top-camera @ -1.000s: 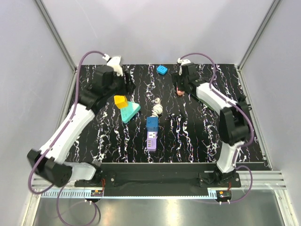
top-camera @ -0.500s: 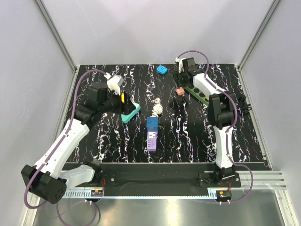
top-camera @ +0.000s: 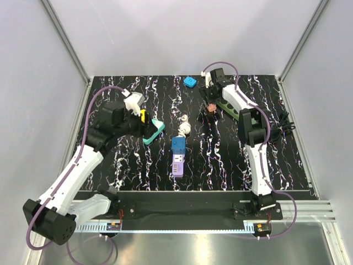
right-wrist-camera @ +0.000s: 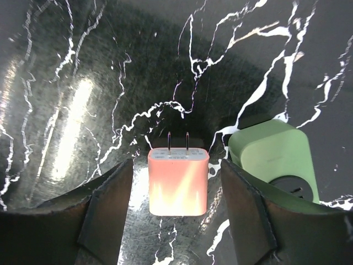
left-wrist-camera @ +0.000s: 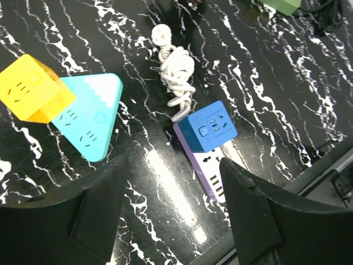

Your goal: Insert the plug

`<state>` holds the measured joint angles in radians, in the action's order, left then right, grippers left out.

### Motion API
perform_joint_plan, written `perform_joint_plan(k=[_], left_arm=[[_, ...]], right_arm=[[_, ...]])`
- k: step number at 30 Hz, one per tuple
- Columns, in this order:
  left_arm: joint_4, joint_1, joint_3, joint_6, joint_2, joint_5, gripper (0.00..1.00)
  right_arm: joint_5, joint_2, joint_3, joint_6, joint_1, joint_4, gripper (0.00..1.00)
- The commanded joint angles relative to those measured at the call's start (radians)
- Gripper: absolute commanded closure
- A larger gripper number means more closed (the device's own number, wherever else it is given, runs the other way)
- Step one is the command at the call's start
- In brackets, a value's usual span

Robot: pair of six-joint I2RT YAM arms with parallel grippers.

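While right claw (right-wrist-camera: 176, 165) gapes: one pink plug (right-wrist-camera: 177, 185), one green strip (right-wrist-camera: 273, 157).

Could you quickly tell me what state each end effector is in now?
Left end effector: open, holding nothing.
Right end effector: open, straddling the pink plug, not gripping it.

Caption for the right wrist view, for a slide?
Open right gripper straddling a pink two-prong plug lying on the black marbled table, green power strip end beside it.
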<state>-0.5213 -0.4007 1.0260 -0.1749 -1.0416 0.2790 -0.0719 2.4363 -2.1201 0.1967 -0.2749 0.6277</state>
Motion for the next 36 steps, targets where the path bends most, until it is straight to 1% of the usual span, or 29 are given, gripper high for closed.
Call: perform_joint_plan(k=[1,2,3,6,7,9,10,11,13,14,15,16,17,18,20,21,22,23,24,25,26,27,28,29,31,32,34,35,36], left_arm=[[0.052,0.003,-0.001,0.02,0.02,-0.056,0.28],[0.052,0.003,-0.004,0.02,0.023,-0.064,0.28],[0.052,0.003,-0.006,0.015,0.026,-0.073,0.28],[0.052,0.003,-0.009,0.005,0.029,-0.112,0.28],[0.052,0.003,-0.009,-0.001,0.029,-0.136,0.28],[0.052,0.003,-0.009,-0.023,0.028,-0.158,0.28],[0.053,0.003,-0.007,-0.028,0.028,-0.179,0.28],[0.052,0.005,-0.006,-0.031,0.025,-0.185,0.28],[0.052,0.005,-0.001,-0.037,0.025,-0.193,0.28],[0.053,0.003,-0.001,-0.037,0.028,-0.195,0.28],[0.053,0.003,-0.001,-0.032,0.028,-0.196,0.28],[0.053,0.003,-0.001,-0.022,0.031,-0.19,0.27],[0.053,0.003,0.002,-0.014,0.034,-0.195,0.25],[0.053,0.003,0.0,-0.018,0.037,-0.202,0.24],[0.057,0.002,0.002,-0.026,0.054,-0.204,0.24],[0.061,0.0,0.002,-0.037,0.06,-0.202,0.24],[0.075,-0.001,0.003,-0.043,0.066,-0.201,0.25],[0.082,-0.01,0.005,-0.049,0.08,-0.204,0.26],[0.092,-0.016,0.005,-0.067,0.086,-0.207,0.27],[0.121,-0.023,0.002,-0.078,0.094,-0.21,0.28],[0.139,-0.036,-0.006,-0.089,0.107,-0.21,0.29],[0.159,-0.044,-0.021,-0.113,0.115,-0.216,0.3],[0.206,-0.067,-0.03,-0.124,0.127,-0.224,0.31],[0.231,-0.079,-0.041,-0.138,0.132,-0.233,0.32],[0.3,-0.111,-0.063,-0.17,0.135,-0.267,0.33],[0.326,-0.148,-0.07,-0.181,0.135,-0.276,0.33],[0.415,-0.188,-0.098,-0.175,0.14,-0.331,0.34],[0.446,-0.234,-0.109,-0.149,0.143,-0.349,0.34],[0.475,-0.257,-0.122,-0.132,0.146,-0.401,0.34]], right_arm=[[-0.002,0.024,-0.063,0.038,-0.006,0.056,0.28],[0.003,0.032,-0.081,0.037,-0.007,0.063,0.3],[0.001,0.046,-0.092,0.04,-0.007,0.082,0.34],[-0.005,0.066,-0.133,0.026,-0.007,0.11,0.36],[-0.012,0.066,-0.144,0.023,-0.007,0.11,0.4],[-0.025,0.07,-0.152,-0.002,-0.007,0.113,0.52],[-0.026,0.069,-0.161,-0.012,-0.009,0.116,0.6],[-0.022,0.069,-0.181,-0.029,-0.01,0.118,0.75],[-0.035,0.049,-0.208,-0.117,-0.01,0.127,0.85],[-0.069,0.034,-0.213,-0.155,-0.01,0.129,0.91],[-0.087,0.0,-0.218,-0.249,-0.01,0.127,0.94],[-0.112,-0.02,-0.219,-0.294,-0.01,0.125,0.96],[-0.147,-0.043,-0.216,-0.342,-0.009,0.127,1.0],[-0.17,-0.103,-0.201,-0.443,-0.012,0.11,1.0],[-0.221,-0.182,-0.095,-0.535,-0.021,0.055,1.0],[-0.235,-0.28,-0.037,-0.631,-0.035,-0.044,1.0],[-0.242,-0.334,0.1,-0.685,-0.043,-0.109,1.0],[-0.287,-0.389,0.185,-0.75,-0.05,-0.193,1.0],[-0.307,-0.496,0.268,-0.911,-0.061,-0.382,1.0],[-0.328,-0.543,0.439,-1.004,-0.066,-0.489,1.0],[-0.344,-0.586,0.509,-1.092,-0.075,-0.59,1.0],[-0.335,-0.652,0.566,-1.22,-0.089,-0.738,1.0],[-0.3,-0.68,0.651,-1.264,-0.133,-0.793,1.0],[-0.274,-0.703,0.685,-1.324,-0.157,-0.871,1.0],[-0.208,-0.755,0.753,-1.371,-0.243,-0.922,1.0],[-0.186,-0.779,0.775,-1.422,-0.274,-0.978,1.0],[-0.135,-0.793,0.825,-1.48,-0.317,-1.029,1.0],[-0.12,-0.803,0.841,-1.546,-0.36,-1.078,1.0],[-0.109,-0.809,0.856,-1.581,-0.374,-1.103,1.0]])
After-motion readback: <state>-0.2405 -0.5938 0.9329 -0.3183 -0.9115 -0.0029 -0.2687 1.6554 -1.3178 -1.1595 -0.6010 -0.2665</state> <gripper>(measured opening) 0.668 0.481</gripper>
